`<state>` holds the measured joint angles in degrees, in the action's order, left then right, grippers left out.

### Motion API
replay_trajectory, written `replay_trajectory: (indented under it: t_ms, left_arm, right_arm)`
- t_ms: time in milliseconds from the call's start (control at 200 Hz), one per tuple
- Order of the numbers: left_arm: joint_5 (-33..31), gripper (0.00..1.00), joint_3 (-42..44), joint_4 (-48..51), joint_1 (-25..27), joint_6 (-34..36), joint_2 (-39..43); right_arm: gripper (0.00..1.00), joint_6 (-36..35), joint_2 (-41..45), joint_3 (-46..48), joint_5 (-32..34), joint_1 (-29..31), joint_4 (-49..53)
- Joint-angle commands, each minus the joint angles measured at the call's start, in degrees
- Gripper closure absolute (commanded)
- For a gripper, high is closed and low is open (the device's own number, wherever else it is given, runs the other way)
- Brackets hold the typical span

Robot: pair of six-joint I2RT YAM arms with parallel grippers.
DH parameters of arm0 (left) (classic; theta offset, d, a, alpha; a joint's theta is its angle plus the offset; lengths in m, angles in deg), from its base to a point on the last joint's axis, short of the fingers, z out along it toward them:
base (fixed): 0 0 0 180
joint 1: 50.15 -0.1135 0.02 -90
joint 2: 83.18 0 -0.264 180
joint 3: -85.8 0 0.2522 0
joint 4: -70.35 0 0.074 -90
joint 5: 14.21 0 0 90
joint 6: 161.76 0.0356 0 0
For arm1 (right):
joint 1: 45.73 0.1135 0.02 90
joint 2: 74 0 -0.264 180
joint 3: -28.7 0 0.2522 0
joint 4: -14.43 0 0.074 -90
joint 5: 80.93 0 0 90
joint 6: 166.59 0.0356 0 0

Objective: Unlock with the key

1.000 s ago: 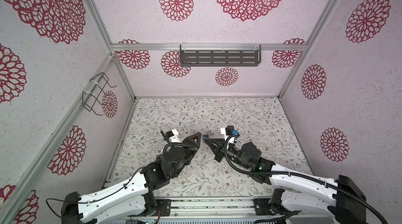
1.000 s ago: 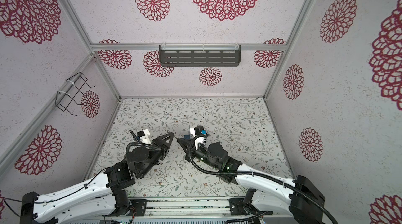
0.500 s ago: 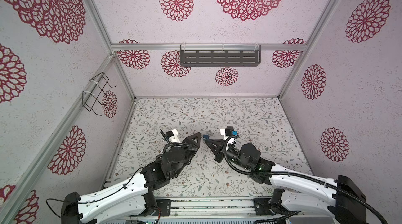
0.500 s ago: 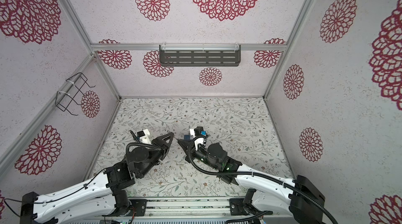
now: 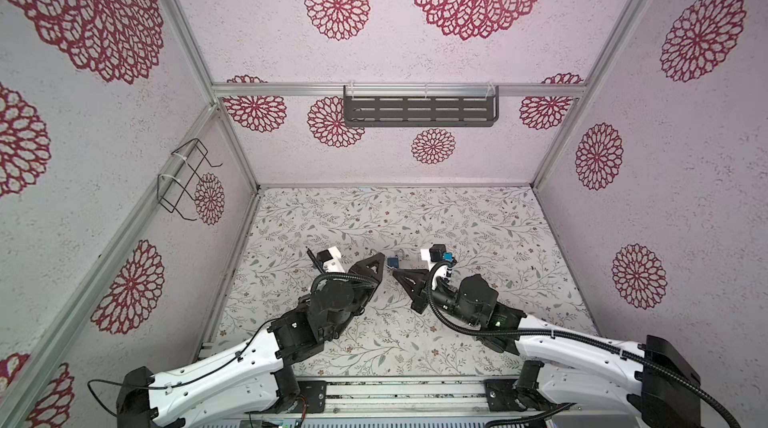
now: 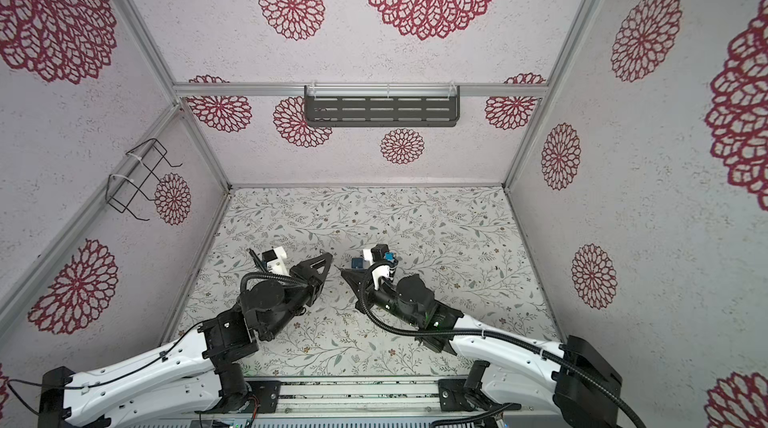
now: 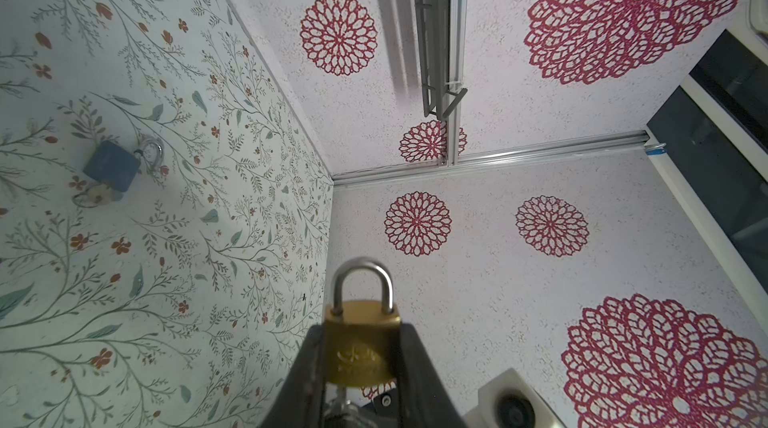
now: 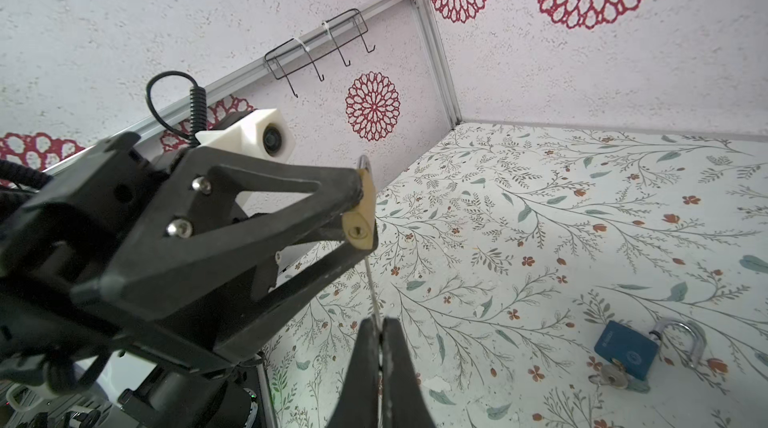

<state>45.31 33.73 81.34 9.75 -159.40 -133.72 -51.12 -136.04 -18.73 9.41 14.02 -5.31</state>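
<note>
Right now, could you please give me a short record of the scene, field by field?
left claw: shut on brass padlock, held above the table
shackle: closed
keyhole: empty, facing the right claw
right claw: shut on key
key tip: close under the brass padlock, not in the keyhole
blue padlock: lying on the table, its shackle open, second key at its base

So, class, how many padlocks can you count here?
2. A brass padlock is clamped in the left gripper; a blue padlock lies on the table, shackle open. No others show.
</note>
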Motion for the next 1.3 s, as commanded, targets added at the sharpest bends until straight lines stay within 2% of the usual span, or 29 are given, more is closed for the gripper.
replay_trajectory:
  t_ms: [0, 665, 1086, 1291]
  left_arm:
    - [0.1, 1.0, -0.7, -1.8, -0.5, 0.2, -0.1]
    - [0.5, 1.0, -0.7, -2.1, -0.5, 0.4, 0.1]
    - [1.7, 1.0, -0.9, -1.9, -0.5, 0.1, -0.8]
    - [1.6, 1.0, -1.2, -1.3, -0.5, -0.5, -1.6]
  right_arm:
    - [1.0, -0.7, 0.4, -3.1, 0.0, 0.2, -2.4]
    - [1.0, 0.0, -1.3, -3.5, 0.2, -0.9, -1.9]
    - [1.0, 1.1, -0.4, -5.4, -2.0, -2.1, -1.1]
    - [1.0, 2.0, 0.2, -4.0, -2.6, -1.9, -5.3]
